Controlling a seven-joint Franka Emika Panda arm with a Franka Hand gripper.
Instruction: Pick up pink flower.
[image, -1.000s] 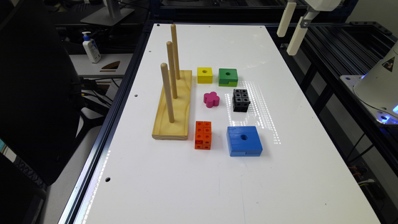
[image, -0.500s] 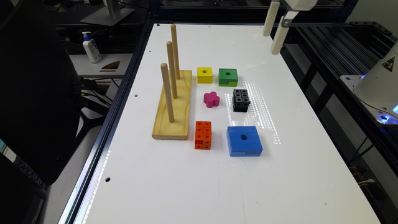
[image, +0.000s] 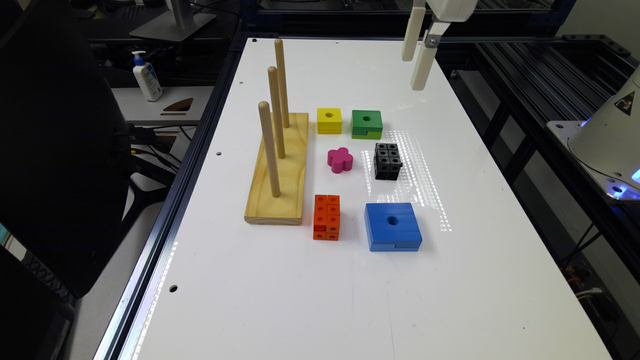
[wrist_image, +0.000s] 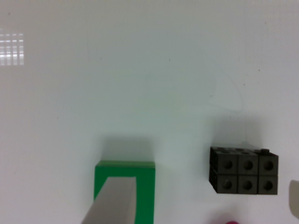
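Observation:
The pink flower (image: 340, 160) lies flat on the white table (image: 320, 300), between the wooden peg base and the black block; a sliver of the pink flower (wrist_image: 229, 220) also shows at the wrist view's edge. My gripper (image: 414, 72) hangs high above the table's far end, beyond the green block and well off from the flower. It is open and holds nothing. In the wrist view one finger (wrist_image: 112, 205) overlaps the green block, and the other just shows at the frame's edge.
A wooden base with three upright pegs (image: 277, 165) stands at the exterior view's left of the flower. Around it sit a yellow cube (image: 329, 120), green block (image: 367, 124), black block (image: 387, 161), orange block (image: 326, 217) and blue block (image: 392, 226).
The gripper has moved steadily toward the exterior view's left, above the far end of the table. The blocks have not moved.

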